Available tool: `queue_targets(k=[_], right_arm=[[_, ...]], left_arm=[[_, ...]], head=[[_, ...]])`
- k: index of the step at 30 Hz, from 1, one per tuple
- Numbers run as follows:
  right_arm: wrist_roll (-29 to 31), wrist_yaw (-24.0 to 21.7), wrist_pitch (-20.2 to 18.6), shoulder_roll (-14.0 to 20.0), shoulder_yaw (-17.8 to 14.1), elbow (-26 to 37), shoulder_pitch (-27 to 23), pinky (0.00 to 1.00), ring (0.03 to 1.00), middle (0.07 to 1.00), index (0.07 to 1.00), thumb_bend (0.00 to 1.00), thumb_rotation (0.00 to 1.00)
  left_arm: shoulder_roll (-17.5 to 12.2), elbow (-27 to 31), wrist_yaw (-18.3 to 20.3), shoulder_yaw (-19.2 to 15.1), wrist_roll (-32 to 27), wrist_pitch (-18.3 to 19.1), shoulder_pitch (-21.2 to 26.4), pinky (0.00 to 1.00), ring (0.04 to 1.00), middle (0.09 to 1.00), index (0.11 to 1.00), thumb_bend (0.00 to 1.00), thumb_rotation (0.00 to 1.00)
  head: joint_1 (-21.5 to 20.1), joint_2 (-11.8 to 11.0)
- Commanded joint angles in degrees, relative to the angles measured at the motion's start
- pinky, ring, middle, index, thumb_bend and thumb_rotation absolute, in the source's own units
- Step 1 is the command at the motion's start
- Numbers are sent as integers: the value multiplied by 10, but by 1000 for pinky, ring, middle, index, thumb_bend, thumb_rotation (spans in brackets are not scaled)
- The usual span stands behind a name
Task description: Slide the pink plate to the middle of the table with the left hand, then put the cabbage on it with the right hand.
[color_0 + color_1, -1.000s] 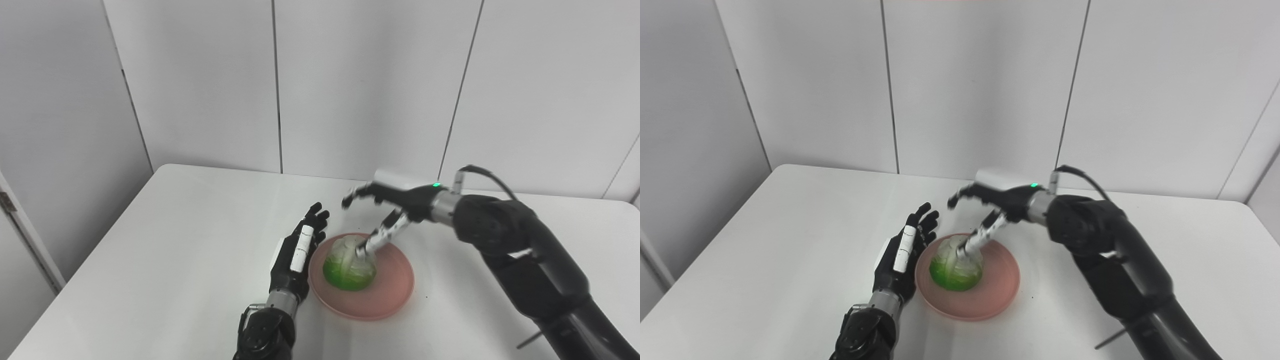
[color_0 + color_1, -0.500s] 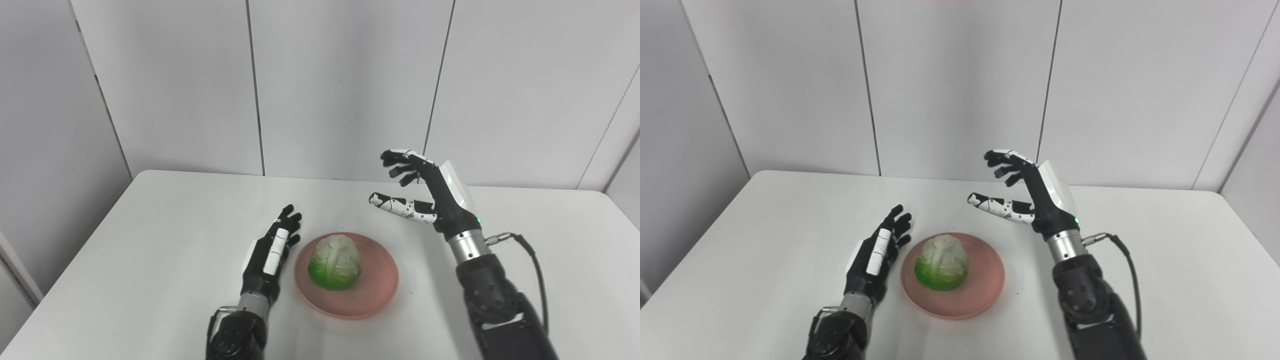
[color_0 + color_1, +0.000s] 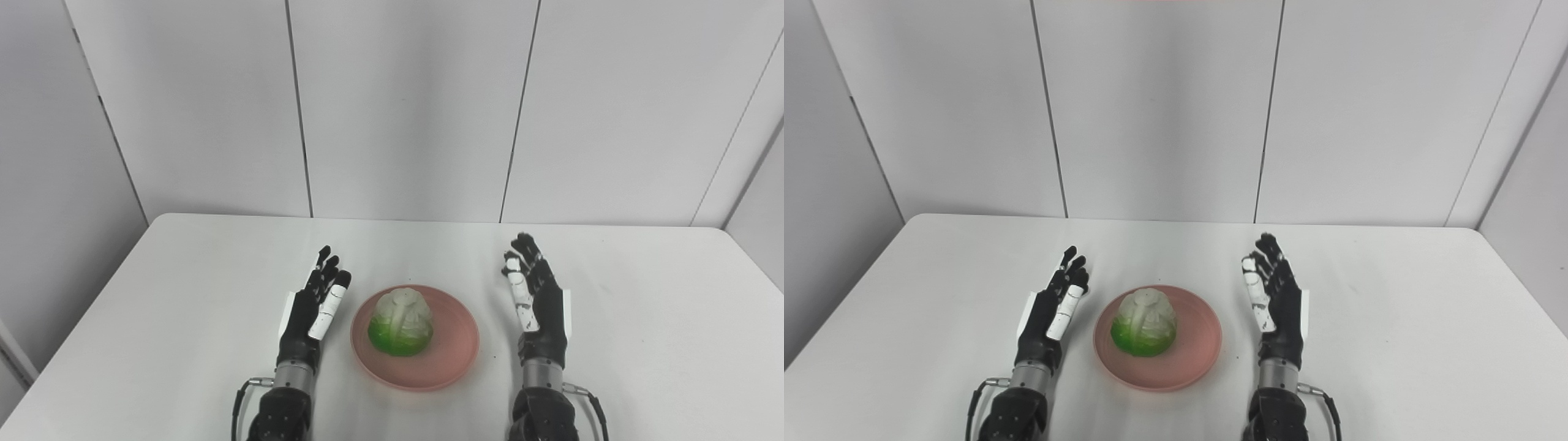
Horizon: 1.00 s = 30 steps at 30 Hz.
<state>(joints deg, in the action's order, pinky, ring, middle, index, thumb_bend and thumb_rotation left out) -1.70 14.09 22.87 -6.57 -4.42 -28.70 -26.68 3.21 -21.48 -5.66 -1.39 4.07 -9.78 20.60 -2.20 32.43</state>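
A pink plate [image 3: 453, 358] lies near the middle of the white table, toward the front. On its left half sits the cabbage [image 3: 400, 315], pale on top and bright green at the base. My left hand [image 3: 309, 309] rests just left of the plate, open, fingers straight and pointing away from me. To the right of the plate my right hand [image 3: 536, 303] is only partly open, fingers slightly bent, a small gap from the rim. Neither hand touches the plate or the cabbage.
The white table [image 3: 184, 275] ends at a grey panelled wall [image 3: 404, 104] behind. Its left and right edges are both in view. A cable [image 3: 591, 404] runs from the right wrist at the bottom.
My right hand let go of the cabbage, rose, then drew back and down to the right of the plate. The camera has shifted, so the whole scene sits differently in the picture.
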Motion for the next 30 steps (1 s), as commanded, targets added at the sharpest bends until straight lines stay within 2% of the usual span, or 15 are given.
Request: queue_targets(k=[1,7,13,19,24,27,30], right_arm=[[9,-11,19,2,-1,12,0,806,817,842,838,661,764],[-1,-5,-48,10,2,54,31,930,891,889,884,655,847],[29,-51,-121,30,10,102,65,937,941,937,917,722,868],[41,-83,-132,47,19,119,89,920,916,921,905,723,798],[52,-99,-136,52,19,124,92,912,901,908,896,716,773],[56,-100,-157,52,18,130,90,902,896,900,897,679,779],[49,-92,-202,50,17,145,85,902,901,900,910,655,799]], left_arm=[[7,8,-16,5,13,-6,5,914,950,963,968,881,873],[20,42,-14,3,8,38,1,978,972,983,988,900,912],[35,67,-17,0,2,71,-6,984,964,985,988,958,920],[42,69,-19,-11,-12,91,-16,956,963,979,984,941,944],[38,72,-18,-20,-32,106,-17,973,968,962,989,938,944],[35,71,-21,-23,-34,113,-15,942,962,950,989,954,937],[33,73,-21,-24,-31,117,-14,935,948,947,990,942,918]], head=[[0,3],[-4,15],[1,38],[17,57],[21,60],[20,58],[19,54]])
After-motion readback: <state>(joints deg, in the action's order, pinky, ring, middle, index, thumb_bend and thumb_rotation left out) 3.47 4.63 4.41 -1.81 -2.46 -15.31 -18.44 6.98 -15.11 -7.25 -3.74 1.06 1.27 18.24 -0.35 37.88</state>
